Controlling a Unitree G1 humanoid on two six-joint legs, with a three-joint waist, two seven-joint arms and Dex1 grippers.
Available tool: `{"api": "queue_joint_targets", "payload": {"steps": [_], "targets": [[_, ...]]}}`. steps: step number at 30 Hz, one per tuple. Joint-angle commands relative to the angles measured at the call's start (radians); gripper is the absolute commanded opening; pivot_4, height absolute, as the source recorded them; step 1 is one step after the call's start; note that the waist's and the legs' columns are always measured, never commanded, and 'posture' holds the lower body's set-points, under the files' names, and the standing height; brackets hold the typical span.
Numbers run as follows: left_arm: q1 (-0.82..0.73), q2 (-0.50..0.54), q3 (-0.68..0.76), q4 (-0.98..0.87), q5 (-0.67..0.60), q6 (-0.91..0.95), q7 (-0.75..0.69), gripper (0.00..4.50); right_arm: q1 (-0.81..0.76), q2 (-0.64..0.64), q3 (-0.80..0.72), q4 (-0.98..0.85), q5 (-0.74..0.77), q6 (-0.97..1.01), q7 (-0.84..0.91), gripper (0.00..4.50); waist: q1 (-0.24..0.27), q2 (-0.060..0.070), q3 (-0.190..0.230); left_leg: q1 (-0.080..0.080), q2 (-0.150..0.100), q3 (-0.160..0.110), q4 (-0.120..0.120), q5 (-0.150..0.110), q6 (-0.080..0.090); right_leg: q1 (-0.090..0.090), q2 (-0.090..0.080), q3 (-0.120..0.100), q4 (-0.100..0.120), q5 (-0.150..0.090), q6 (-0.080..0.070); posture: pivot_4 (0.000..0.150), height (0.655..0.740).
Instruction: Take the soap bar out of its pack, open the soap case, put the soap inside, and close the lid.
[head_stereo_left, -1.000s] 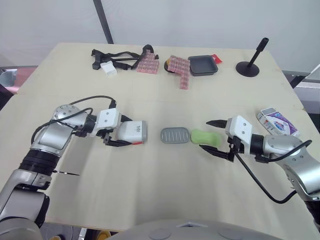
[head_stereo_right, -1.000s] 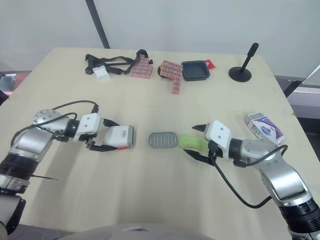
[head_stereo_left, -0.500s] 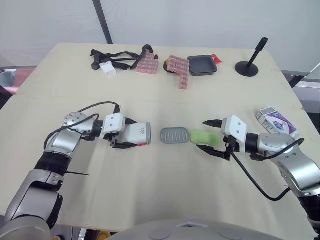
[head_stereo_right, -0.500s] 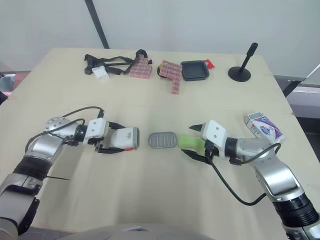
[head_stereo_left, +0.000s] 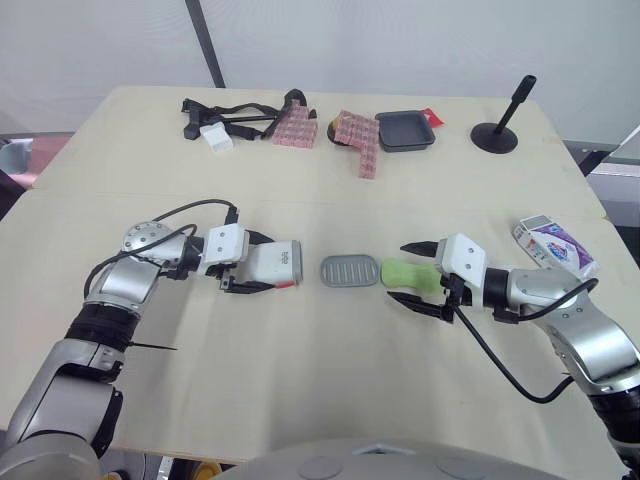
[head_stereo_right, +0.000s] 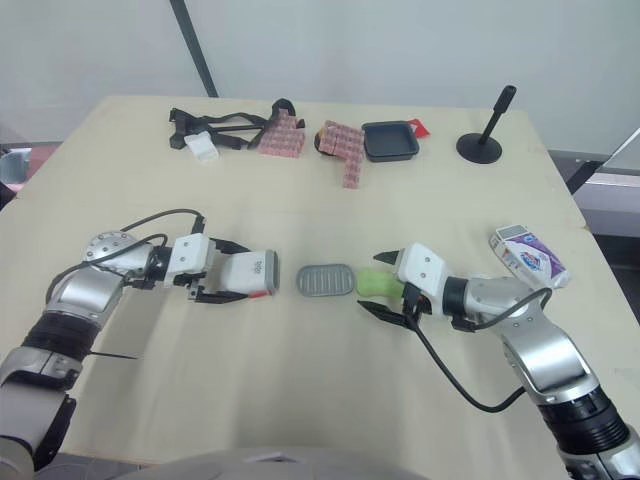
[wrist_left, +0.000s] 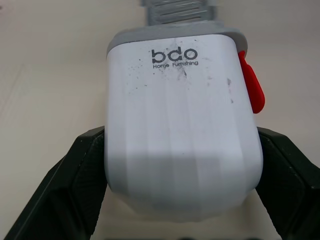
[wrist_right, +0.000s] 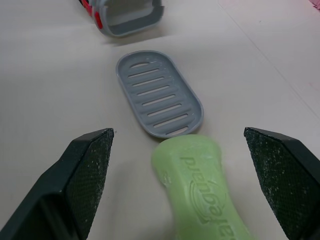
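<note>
Holding anything, the left gripper (head_stereo_left: 268, 265)?
— Yes. Its two black fingers (wrist_left: 75, 175) are clamped on the sides of the white soap case (head_stereo_left: 275, 264), left of the middle of the table (head_stereo_left: 300, 380). The case has a grey rim and a red latch (wrist_left: 250, 90).

Is the case open?
— In the right wrist view its mouth (wrist_right: 127, 17) is open, but the picture's edge cuts it off, so I cannot see the inside.

And the soap?
— The green soap bar (head_stereo_left: 405, 272) lies bare on the table, right of the grey slotted tray (head_stereo_left: 350, 271). Its left end reaches the tray's rim; I cannot tell if it rests on it. Its other end is cut off in the right wrist view.

The right gripper (head_stereo_left: 398, 271)?
— Its fingers are spread wide, one on each side of the soap, not touching it. The soap pack (head_stereo_left: 553, 243) lies at the right edge, well apart.
</note>
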Motion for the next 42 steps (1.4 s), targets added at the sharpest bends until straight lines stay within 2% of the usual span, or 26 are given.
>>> {"api": "queue_joint_targets", "payload": {"steps": [1, 12, 15, 22, 26, 27, 35, 42], "targets": [[0.011, 0.005, 0.007, -0.042, 0.020, 0.027, 0.038, 4.01, -0.018, 0.000, -0.009, -0.011, -0.005, -0.009, -0.002, 4.48, -0.001, 0.000, 0.000, 0.000, 0.000, 0.000, 0.000, 0.000, 0.000, 0.000, 0.000, 0.000, 0.000, 0.000, 0.000, 0.150, 0.7400], [-0.014, 0.012, -0.005, -0.040, 0.031, 0.075, 0.019, 4.01, -0.019, 0.002, -0.012, -0.012, -0.012, -0.007, -0.005, 4.48, -0.001, 0.000, 0.000, 0.000, 0.000, 0.000, 0.000, 0.000, 0.000, 0.000, 0.000, 0.000, 0.000, 0.000, 0.000, 0.150, 0.7400], [-0.003, 0.024, 0.010, -0.060, -0.024, 0.115, -0.036, 3.49, -0.021, 0.006, -0.008, -0.012, -0.014, -0.008, -0.007, 4.50, -0.001, 0.000, 0.000, 0.000, 0.000, 0.000, 0.000, 0.000, 0.000, 0.000, 0.000, 0.000, 0.000, 0.000, 0.000, 0.150, 0.7400], [0.005, 0.035, 0.012, -0.073, -0.026, 0.126, -0.060, 3.48, -0.014, 0.009, -0.008, -0.013, -0.015, -0.009, -0.007, 4.50, 0.001, 0.000, 0.000, 0.000, 0.000, 0.000, 0.000, 0.000, 0.000, 0.000, 0.000, 0.000, 0.000, 0.000, 0.000, 0.150, 0.7400], [-0.013, 0.024, 0.002, -0.066, 0.005, 0.130, -0.023, 3.48, -0.011, 0.010, -0.010, -0.011, -0.017, -0.010, -0.006, 4.50, 0.001, 0.000, 0.000, 0.000, 0.000, 0.000, 0.000, 0.000, 0.000, 0.000, 0.000, 0.000, 0.000, 0.000, 0.000, 0.150, 0.7400], [-0.016, 0.019, 0.000, -0.063, 0.006, 0.127, -0.024, 4.49, -0.010, 0.010, -0.011, -0.011, -0.017, -0.010, -0.006, 4.50, 0.001, 0.000, 0.000, 0.000, 0.000, 0.000, 0.000, 0.000, 0.000, 0.000, 0.000, 0.000, 0.000, 0.000, 0.000, 0.150, 0.7400], [-0.031, 0.019, -0.013, -0.030, 0.016, 0.096, -0.058, 4.49, -0.011, 0.013, -0.010, -0.009, -0.020, -0.011, -0.008, 4.50, 0.000, 0.000, 0.000, 0.000, 0.000, 0.000, 0.000, 0.000, 0.000, 0.000, 0.000, 0.000, 0.000, 0.000, 0.000, 0.150, 0.7400], [-0.024, 0.071, 0.020, -0.077, -0.021, 0.125, -0.102, 4.49, -0.010, 0.017, -0.008, -0.011, -0.025, -0.009, -0.012, 4.50, -0.001, 0.000, 0.000, 0.000, 0.000, 0.000, 0.000, 0.000, 0.000, 0.000, 0.000, 0.000, 0.000, 0.000, 0.000, 0.150, 0.7400]]}}
